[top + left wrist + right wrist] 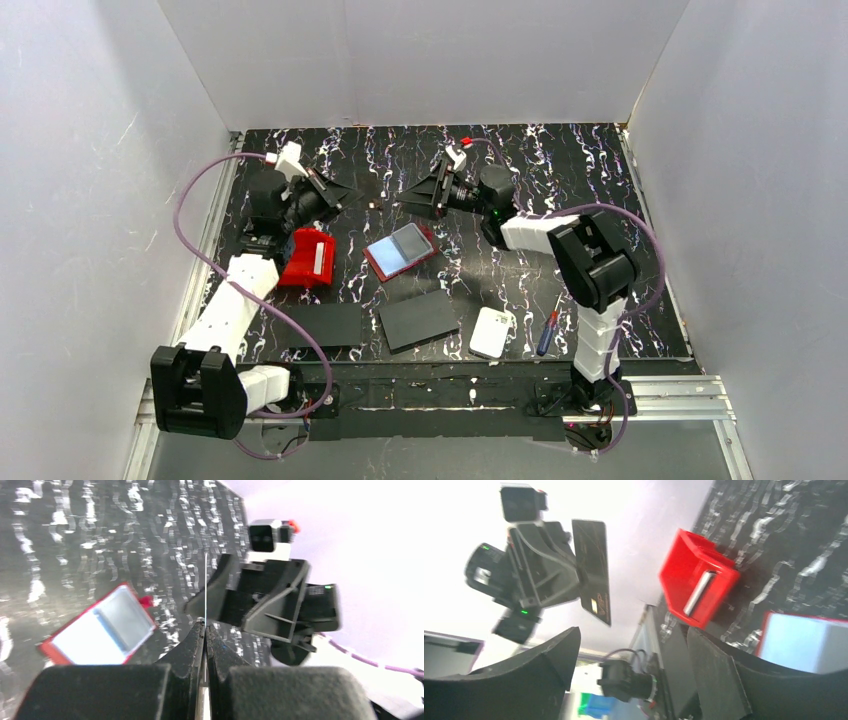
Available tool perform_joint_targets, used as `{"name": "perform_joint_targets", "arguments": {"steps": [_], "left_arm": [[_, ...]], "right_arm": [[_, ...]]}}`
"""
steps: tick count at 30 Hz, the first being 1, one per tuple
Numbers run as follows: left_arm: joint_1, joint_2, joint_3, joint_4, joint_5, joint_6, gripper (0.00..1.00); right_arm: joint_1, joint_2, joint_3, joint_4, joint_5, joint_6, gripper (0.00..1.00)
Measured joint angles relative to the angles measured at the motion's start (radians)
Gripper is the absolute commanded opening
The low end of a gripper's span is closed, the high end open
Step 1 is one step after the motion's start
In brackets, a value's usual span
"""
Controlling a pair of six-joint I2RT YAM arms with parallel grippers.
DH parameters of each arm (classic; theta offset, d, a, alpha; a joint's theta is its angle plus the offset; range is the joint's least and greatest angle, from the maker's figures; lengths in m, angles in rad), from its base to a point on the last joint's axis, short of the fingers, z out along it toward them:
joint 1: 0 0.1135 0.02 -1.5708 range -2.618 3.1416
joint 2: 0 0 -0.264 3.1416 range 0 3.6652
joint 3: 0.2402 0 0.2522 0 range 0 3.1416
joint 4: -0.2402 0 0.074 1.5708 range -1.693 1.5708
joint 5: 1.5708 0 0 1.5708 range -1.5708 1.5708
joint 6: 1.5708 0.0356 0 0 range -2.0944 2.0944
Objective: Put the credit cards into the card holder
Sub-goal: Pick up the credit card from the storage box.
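I count 1 credit card [594, 570] pinched edge-on in my left gripper [205, 626], raised just beyond the 1 open card holder [400, 250]. 2 pale panels [125, 615] show inside it. My right gripper [631, 632] stands spread, facing the card.

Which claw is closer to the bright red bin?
Left. The left gripper, holding a credit card, hovers just beyond the red bin; the right gripper is farther right, beyond the card holder.
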Motion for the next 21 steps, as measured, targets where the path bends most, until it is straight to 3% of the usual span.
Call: {"name": "perform_joint_targets", "arguments": {"steps": [4,7,10,11,12,14,16,17,20,21], "left_arm": [[-0.054,0.002,-0.046,0.165,0.012,-0.117,0.0],[-0.088,0.002,-0.058,0.245,0.01,-0.168,0.0],[-0.106,0.004,-0.062,0.286,0.007,-0.191,0.0],[-0.11,0.007,-0.064,0.29,0.005,-0.194,0.0],[-0.111,0.01,-0.066,0.294,0.0,-0.196,0.04],[-0.109,0.016,-0.074,0.301,-0.005,-0.212,0.21],[-0.112,0.023,-0.074,0.316,0.005,-0.223,0.25],[-0.113,0.031,-0.072,0.322,0.014,-0.232,0.23],[-0.114,0.069,-0.06,0.335,0.047,-0.257,0.02],[-0.115,0.084,-0.057,0.338,0.055,-0.262,0.0]], "right_arm": [[0.015,0.062,-0.002,0.23,-0.01,0.202,0.69],[0.023,0.064,-0.002,0.316,-0.015,0.275,0.5],[0.027,0.064,-0.002,0.379,-0.016,0.318,0.06],[0.027,0.064,-0.002,0.4,-0.014,0.337,0.02],[0.027,0.062,-0.003,0.423,-0.014,0.352,0.01],[0.026,0.056,-0.006,0.449,-0.015,0.372,0.01],[0.023,0.055,-0.01,0.456,-0.017,0.382,0.01],[0.022,0.055,-0.011,0.456,-0.02,0.388,0.01],[0.022,0.055,-0.012,0.458,-0.038,0.4,0.01],[0.022,0.055,-0.013,0.458,-0.047,0.402,0.01]]}}
